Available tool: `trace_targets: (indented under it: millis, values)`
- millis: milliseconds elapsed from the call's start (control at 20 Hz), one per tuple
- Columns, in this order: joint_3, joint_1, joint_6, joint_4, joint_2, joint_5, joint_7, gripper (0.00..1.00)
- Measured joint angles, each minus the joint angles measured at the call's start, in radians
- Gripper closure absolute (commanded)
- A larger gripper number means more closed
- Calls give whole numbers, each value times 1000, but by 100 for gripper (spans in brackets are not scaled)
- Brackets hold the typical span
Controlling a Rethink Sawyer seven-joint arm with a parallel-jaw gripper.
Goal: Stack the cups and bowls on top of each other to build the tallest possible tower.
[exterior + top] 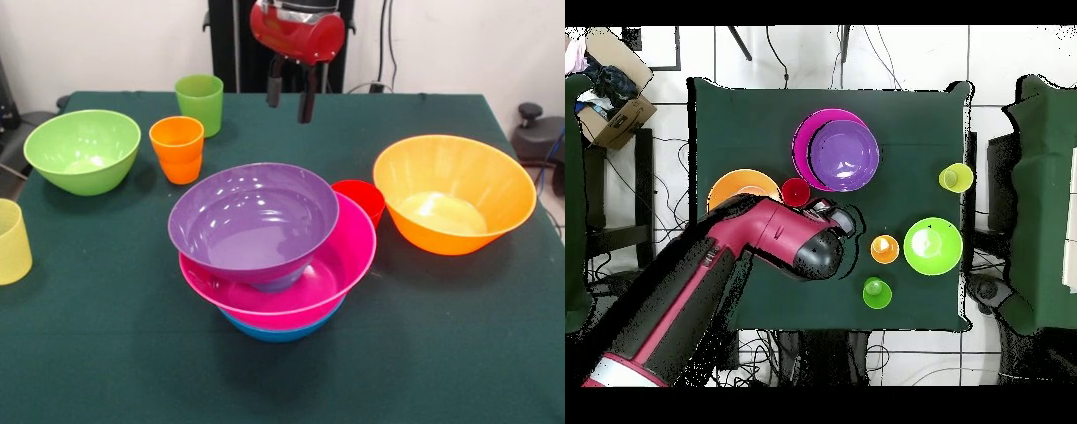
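Observation:
A tower (274,256) stands mid-table: a purple bowl (252,221) tilted in a pink bowl (340,265), over a blue bowl (274,333). From overhead the purple bowl (845,153) lies in the pink bowl (803,140). A red cup (362,198) stands just behind it, and an orange bowl (453,194) sits to the right. At left are an orange cup (177,148), a green cup (199,100), a lime green bowl (83,150) and a pale yellow cup (11,241). My gripper (290,95) hangs open and empty above the far table, behind the tower.
The dark green table (106,353) reaches past the tower on all sides. From overhead a cardboard box (615,118) sits off the table's left, and cables run over the floor around it. My arm (685,300) crosses the table's lower left corner.

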Motion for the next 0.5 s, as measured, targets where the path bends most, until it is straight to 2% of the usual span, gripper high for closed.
trace_targets:
  millis: [300,450,500]
  values:
    - [0,25,0,17,-17,21,0,0]
    - [0,50,0,36,-23,49,0,0]
    - [0,68,0,51,-27,77,8,0]
